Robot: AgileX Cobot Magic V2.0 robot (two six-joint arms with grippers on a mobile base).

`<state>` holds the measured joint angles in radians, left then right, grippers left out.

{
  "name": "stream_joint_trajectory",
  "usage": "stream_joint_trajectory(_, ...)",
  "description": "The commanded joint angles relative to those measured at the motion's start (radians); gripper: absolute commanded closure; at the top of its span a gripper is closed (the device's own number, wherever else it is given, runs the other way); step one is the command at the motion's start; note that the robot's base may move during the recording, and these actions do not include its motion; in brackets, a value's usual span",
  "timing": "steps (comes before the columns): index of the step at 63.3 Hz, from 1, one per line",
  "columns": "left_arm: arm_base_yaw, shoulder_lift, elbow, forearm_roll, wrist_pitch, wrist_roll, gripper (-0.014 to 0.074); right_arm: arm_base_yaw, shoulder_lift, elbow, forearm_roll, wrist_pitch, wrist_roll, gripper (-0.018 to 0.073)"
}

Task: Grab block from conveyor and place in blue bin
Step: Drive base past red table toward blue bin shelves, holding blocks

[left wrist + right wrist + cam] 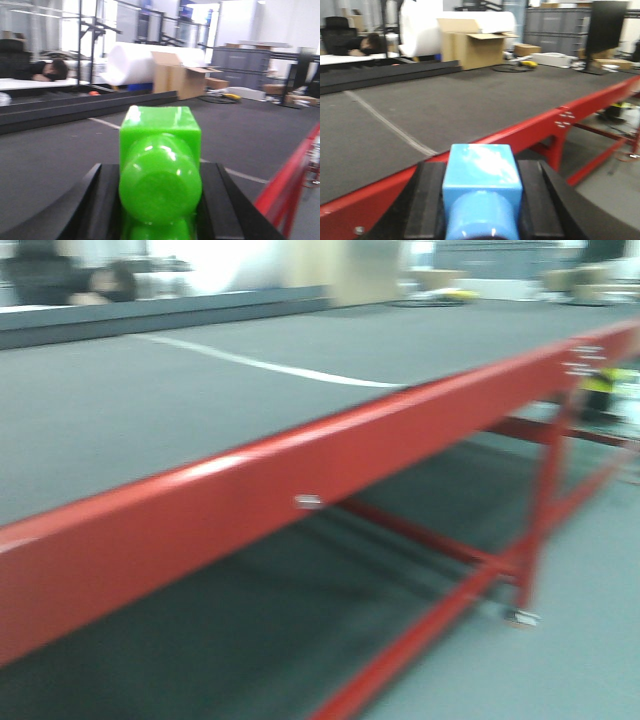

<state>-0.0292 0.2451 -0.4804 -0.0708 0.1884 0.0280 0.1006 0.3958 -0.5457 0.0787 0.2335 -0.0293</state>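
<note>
left hand [161,202] grips a green block [160,150], right hand [482,202] a blue block [482,170]; frame bolts [585,358] blurred.

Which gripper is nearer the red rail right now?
Right. The right gripper sits right at the red rail; the left gripper is over the belt, with the rail off to the side.

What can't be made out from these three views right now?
- Blue bin: in no view, so its place is unknown.
- Front view: motion blur smears the conveyor and its red frame; the bolts at the far end are blurred.
- Left wrist view: the green block between the left jaws hides the conveyor behind it; the bottom edge cuts off its lower end.
- Right wrist view: the blue block, likewise cut off below.
</note>
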Motion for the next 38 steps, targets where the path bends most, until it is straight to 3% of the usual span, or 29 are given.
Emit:
stream_joint_trajectory(1, -0.006, -0.003, 0.001, -0.002, -0.019, -0.005, 0.0708, 0.001, -0.004, 0.0, -0.002, -0.016, -0.006, 0.0721)
stream_joint_trajectory(38, -0.006, -0.003, 0.001, -0.002, -0.019, -0.005, 0.0708, 0.001, -0.004, 0.0, -0.002, -0.016, -0.006, 0.0721)
